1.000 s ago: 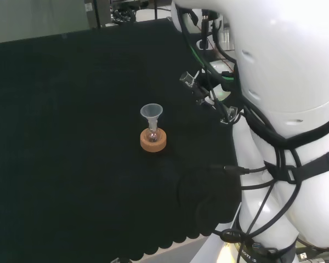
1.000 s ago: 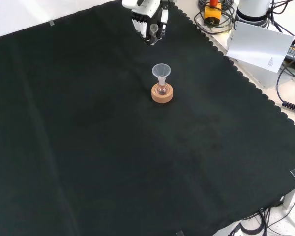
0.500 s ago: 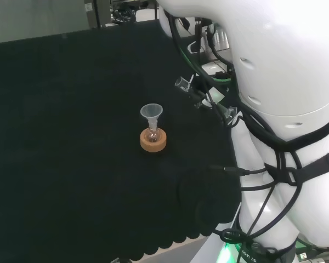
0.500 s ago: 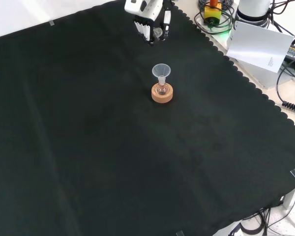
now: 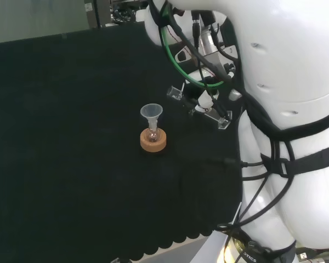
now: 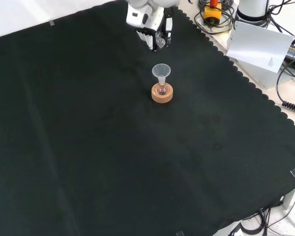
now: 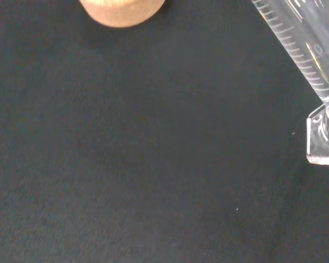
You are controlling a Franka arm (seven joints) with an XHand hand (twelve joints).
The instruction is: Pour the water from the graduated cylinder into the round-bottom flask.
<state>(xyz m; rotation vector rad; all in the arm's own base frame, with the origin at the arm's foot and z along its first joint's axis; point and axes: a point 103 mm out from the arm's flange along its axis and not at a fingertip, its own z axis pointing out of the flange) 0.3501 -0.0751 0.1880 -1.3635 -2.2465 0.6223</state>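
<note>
A small round-bottom flask (image 5: 151, 135) (image 6: 161, 89) sits on a cork ring (image 5: 154, 144) (image 6: 162, 96) (image 7: 122, 10) with a clear funnel (image 5: 151, 112) (image 6: 161, 71) in its neck. The hand (image 6: 146, 17) hangs just beyond the flask in the front view, fingers (image 6: 150, 39) curled round the clear graduated cylinder (image 6: 160, 43). In the head view the cylinder (image 5: 177, 95) lies tilted, its mouth toward the funnel and a short way to its right, its square foot (image 5: 223, 121) lower right. The wrist view has the cylinder (image 7: 304, 46) close, with its scale marks. I cannot make out its water level.
The arm's white links (image 5: 288, 82) and green and black cables (image 5: 181, 49) crowd the head view's right. In the front view the cloth's scalloped edge (image 6: 246, 81) runs down the right, with a white box (image 6: 259, 46) and cables beyond it.
The hand has carried the cylinder toward the funnel: leftward in the head view, lower in the front view. The cylinder's mouth now stands closer to the funnel's rim.
</note>
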